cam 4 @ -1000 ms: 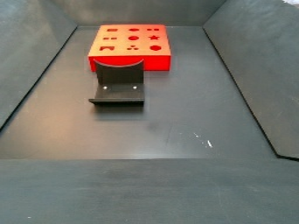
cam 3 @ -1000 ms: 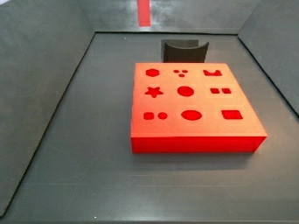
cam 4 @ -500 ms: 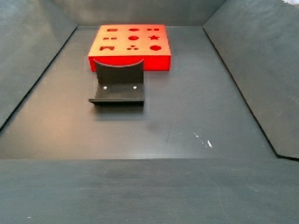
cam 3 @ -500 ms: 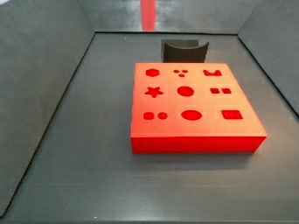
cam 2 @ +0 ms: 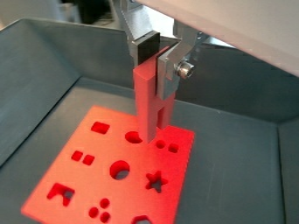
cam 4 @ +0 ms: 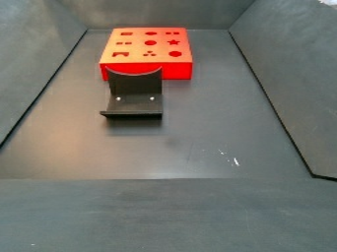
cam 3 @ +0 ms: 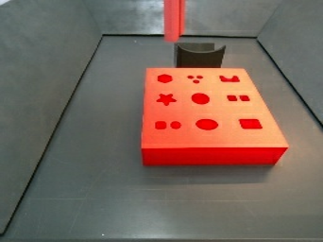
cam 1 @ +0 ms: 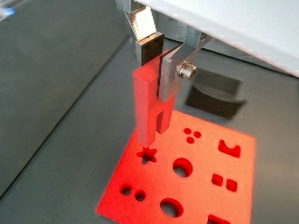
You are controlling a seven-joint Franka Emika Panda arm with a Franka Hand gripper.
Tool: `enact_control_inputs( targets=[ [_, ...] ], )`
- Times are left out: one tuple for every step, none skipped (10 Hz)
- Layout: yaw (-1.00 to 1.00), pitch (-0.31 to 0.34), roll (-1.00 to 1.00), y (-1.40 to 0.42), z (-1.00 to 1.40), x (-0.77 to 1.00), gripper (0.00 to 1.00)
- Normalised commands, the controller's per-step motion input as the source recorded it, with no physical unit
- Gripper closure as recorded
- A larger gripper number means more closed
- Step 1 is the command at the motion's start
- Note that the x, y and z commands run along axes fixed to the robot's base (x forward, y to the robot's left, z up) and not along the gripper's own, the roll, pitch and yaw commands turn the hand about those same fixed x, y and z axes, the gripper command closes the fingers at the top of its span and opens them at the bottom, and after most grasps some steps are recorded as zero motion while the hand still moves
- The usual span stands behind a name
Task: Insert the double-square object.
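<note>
My gripper [cam 1: 156, 63] is shut on the upper end of the double-square object [cam 1: 152, 109], a long red-pink peg that hangs straight down with a slot in its lower end. Both wrist views show this, gripper [cam 2: 155, 63] and peg [cam 2: 149, 109] alike. The peg hangs well above the flat red block [cam 1: 163, 179] with shaped holes, which also shows in the wrist view [cam 2: 82, 188]. In a side view only the peg [cam 3: 173, 19] shows, at the top edge above the block's [cam 3: 183, 111] far end. The gripper is out of both side views.
A small dark grey curved holder [cam 3: 197, 50] stands just behind the block; it also shows in a side view [cam 4: 133, 98] and a wrist view [cam 1: 216, 94]. The block [cam 4: 145, 71] lies on a dark floor enclosed by grey sloping walls.
In the side view the peg has moved a little to the right and lower, so more of it shows at the top edge. The block and holder have not moved.
</note>
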Motion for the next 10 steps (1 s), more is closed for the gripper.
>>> enact_control_inputs(
  targets=[
    [-0.91, -0.044, 0.07, 0.03, -0.06, 0.17, 1.00],
    [-0.90, -0.037, 0.08, 0.03, -0.06, 0.19, 1.00],
    [-0.88, -0.036, 0.07, 0.03, -0.04, 0.21, 1.00],
    [-0.88, -0.031, 0.07, 0.03, -0.05, 0.21, 1.00],
    [-0.85, -0.024, 0.08, 0.02, -0.05, 0.24, 1.00],
    [-0.77, -0.014, 0.08, 0.01, -0.05, 0.33, 1.00],
    [-0.39, 0.000, 0.09, 0.00, -0.03, 0.73, 1.00],
    [-0.33, 0.020, 0.14, 0.00, -0.13, 0.75, 1.00],
    [-0.40, 0.000, 0.12, 0.00, -0.09, 0.72, 1.00],
    [-0.47, 0.000, 0.11, 0.00, -0.09, 0.67, 1.00]
  ],
)
